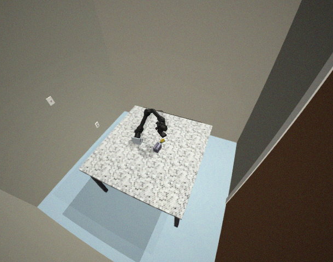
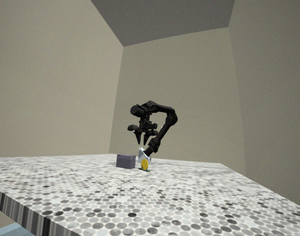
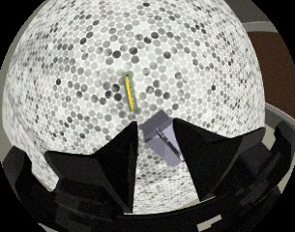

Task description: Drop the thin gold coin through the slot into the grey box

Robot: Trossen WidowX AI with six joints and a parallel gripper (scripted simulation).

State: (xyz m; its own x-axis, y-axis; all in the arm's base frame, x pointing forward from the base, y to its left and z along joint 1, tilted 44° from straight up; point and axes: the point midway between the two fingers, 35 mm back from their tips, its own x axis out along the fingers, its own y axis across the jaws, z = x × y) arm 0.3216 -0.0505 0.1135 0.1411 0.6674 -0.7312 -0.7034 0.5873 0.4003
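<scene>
The gold coin (image 1: 162,140) (image 2: 144,164) (image 3: 131,94) stands on its edge in the shallow dark-green holder (image 2: 147,170) (image 3: 129,73) on the table. The grey box (image 1: 157,147) (image 2: 125,161) (image 3: 169,151) stands close beside the holder, its lid closed, with a narrow dark slot that shows in the wrist view. My gripper (image 2: 141,144) (image 3: 155,124) points down, open and empty, well above the table, coin and box. In the wrist view the coin lies ahead of the fingertips, and part of the box shows between the fingers. Nothing of the coin is hidden there.
The speckled table (image 1: 149,174) (image 2: 170,203) bears everything. The arm's pale base mount (image 1: 137,140) (image 2: 142,155) stands on the table behind the coin and box in the exterior view. Walls surround the table, and a dark brown panel (image 1: 287,169) is at the right in the top view.
</scene>
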